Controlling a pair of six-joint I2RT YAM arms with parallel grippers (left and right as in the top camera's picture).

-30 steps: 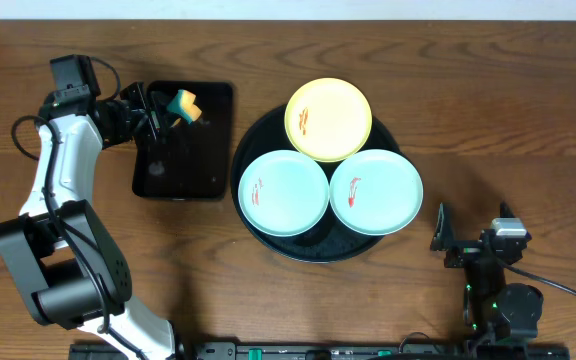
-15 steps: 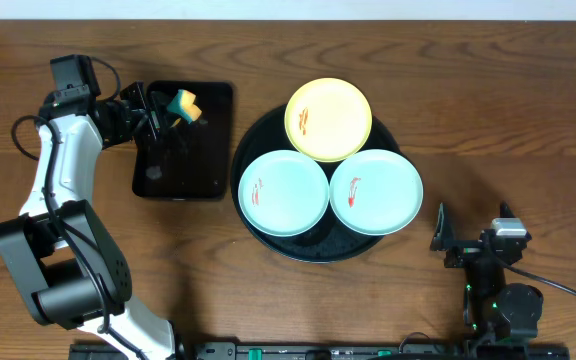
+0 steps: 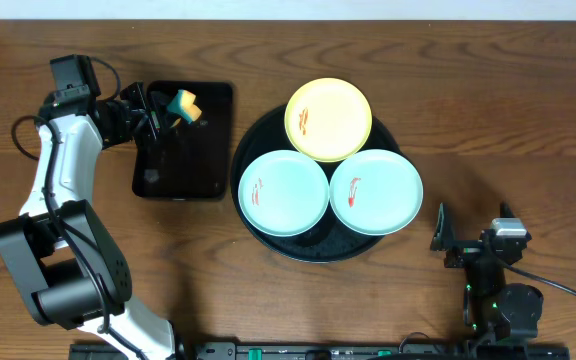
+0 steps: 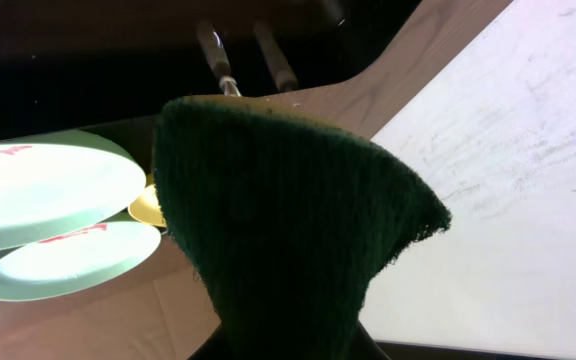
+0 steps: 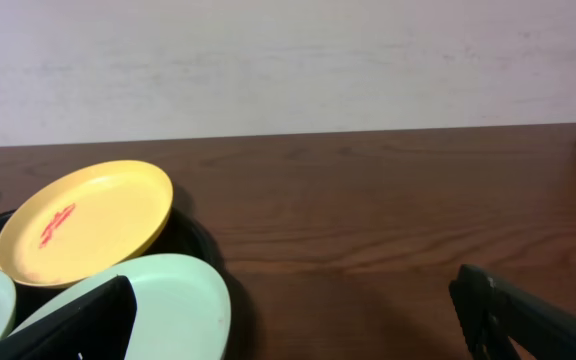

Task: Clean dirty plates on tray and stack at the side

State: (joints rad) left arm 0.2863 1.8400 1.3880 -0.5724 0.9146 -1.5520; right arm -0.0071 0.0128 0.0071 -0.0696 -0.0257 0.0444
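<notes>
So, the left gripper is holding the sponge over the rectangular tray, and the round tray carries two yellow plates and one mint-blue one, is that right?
Not quite: the overhead view shows the round tray carrying two mint-blue plates and one yellow plate. The left gripper is indeed holding the sponge over the rectangular tray.

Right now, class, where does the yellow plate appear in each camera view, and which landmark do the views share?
Overhead: the yellow plate sits top centre, on the round tray's far side.
Left wrist: only a sliver of it, left of centre, beside the dark sponge.
Right wrist: left of centre, red smear showing.
Shared landmark: the mint-blue plates next to it, in all three views.
</notes>
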